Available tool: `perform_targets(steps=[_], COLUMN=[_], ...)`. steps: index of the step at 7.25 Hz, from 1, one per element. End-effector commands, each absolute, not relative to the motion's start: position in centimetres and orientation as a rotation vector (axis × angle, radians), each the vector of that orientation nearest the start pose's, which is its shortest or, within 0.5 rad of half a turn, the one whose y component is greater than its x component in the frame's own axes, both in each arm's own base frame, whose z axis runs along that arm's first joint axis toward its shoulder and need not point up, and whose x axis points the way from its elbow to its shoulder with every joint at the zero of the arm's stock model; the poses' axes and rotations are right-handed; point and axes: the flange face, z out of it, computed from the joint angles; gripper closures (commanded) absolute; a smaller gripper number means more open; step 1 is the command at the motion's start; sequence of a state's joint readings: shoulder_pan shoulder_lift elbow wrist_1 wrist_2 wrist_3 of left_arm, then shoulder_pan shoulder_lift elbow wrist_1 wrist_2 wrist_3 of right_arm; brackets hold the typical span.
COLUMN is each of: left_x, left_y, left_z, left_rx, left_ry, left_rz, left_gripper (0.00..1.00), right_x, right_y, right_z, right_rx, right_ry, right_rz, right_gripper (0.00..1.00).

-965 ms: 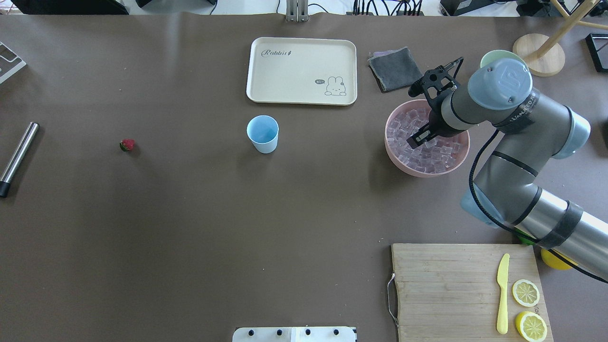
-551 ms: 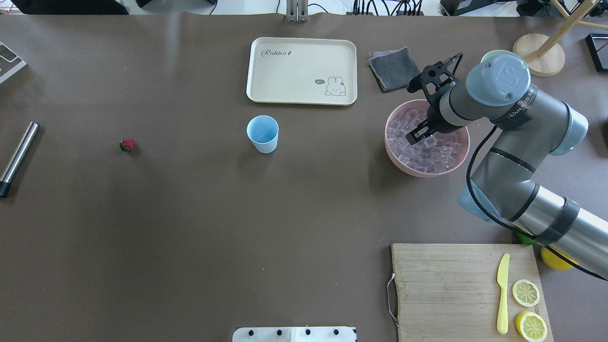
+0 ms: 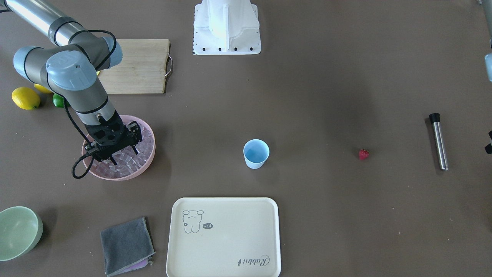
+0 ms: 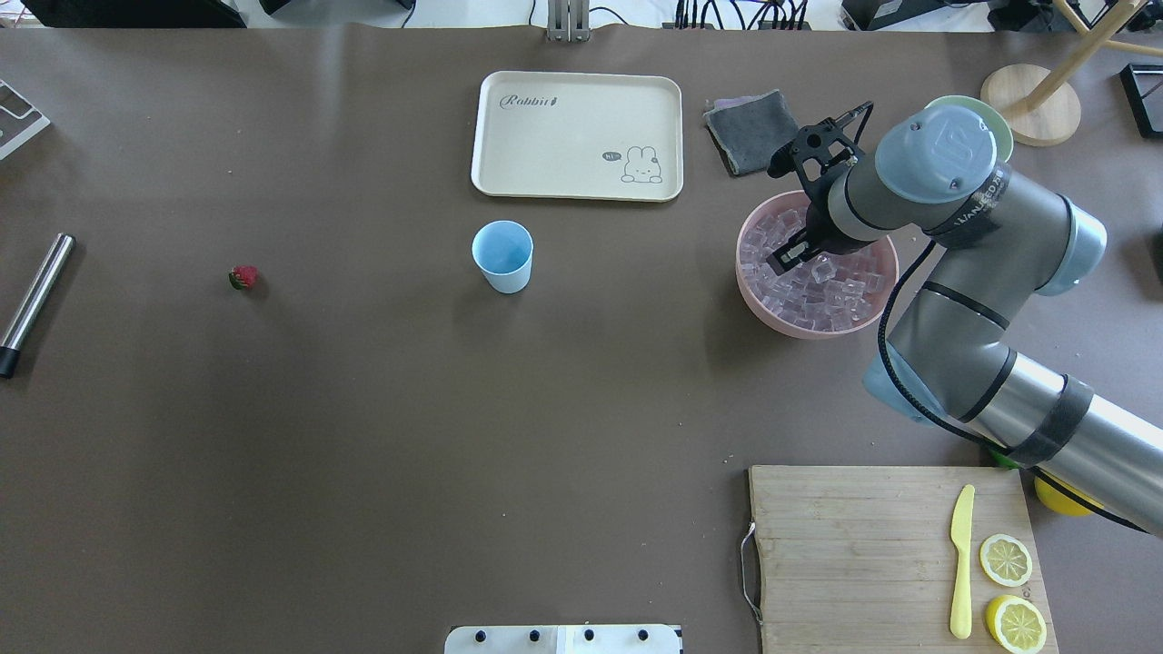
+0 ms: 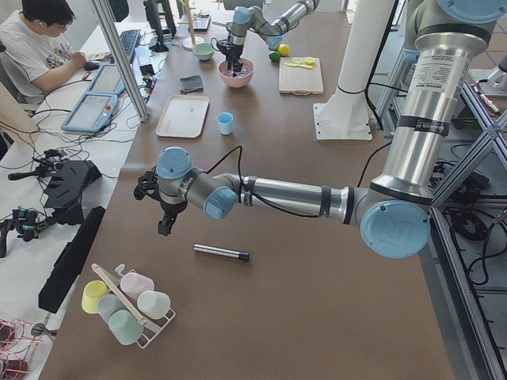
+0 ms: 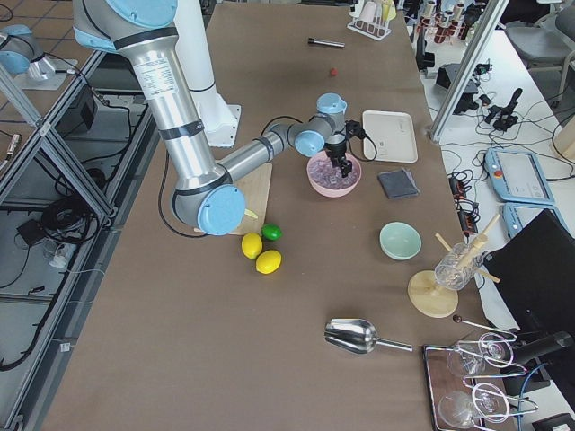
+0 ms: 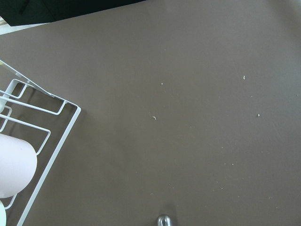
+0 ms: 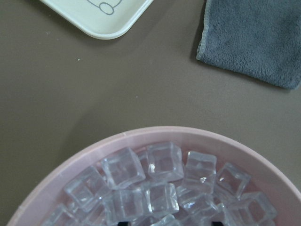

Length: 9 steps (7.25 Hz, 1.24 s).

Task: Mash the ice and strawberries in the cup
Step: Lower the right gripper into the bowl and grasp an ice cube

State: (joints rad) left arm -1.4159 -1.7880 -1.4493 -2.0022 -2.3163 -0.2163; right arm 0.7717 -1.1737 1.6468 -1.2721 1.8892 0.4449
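Observation:
The light-blue cup stands upright mid-table, with nothing visible inside it. One red strawberry lies alone far to its left. Ice fills a pink bowl on the right. My right gripper points down into that bowl. Its fingers are spread apart and open among the cubes, and their tips barely show in the right wrist view. My left gripper hangs over bare table near the table's left end, and it is wide open.
A steel rod lies at the far left and a cup rack sits beyond it. A cream tray, a grey cloth and a green bowl sit at the back. A cutting board with knife and lemon halves is front right.
My right arm has shifted a little to the left and toward the back, with the gripper still over the ice bowl. The cup and the strawberry have not moved.

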Motion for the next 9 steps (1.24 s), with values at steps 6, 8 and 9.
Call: perform_targets(steps=[6,8,9], left_x=[3.1,3.1,3.1], left_y=[-60.8,-60.8,-60.8], left_z=[55.5,55.5,55.5], left_rx=[0.355,0.355,0.355], left_ry=[0.808,0.808,0.808], left_rz=[0.142,0.142,0.142], left_gripper=[0.03,0.03,0.03], right_x=[-39.6,-39.2,-38.2], right_y=[-52.7,-52.5,-52.3], right_z=[37.5,36.5,35.0], right_rx=[0.450,0.453,0.451], right_ry=[-0.698,-0.709,-0.717], right_rz=[-0.453,-0.437,-0.418], right_gripper=[0.88,1.00,1.00])
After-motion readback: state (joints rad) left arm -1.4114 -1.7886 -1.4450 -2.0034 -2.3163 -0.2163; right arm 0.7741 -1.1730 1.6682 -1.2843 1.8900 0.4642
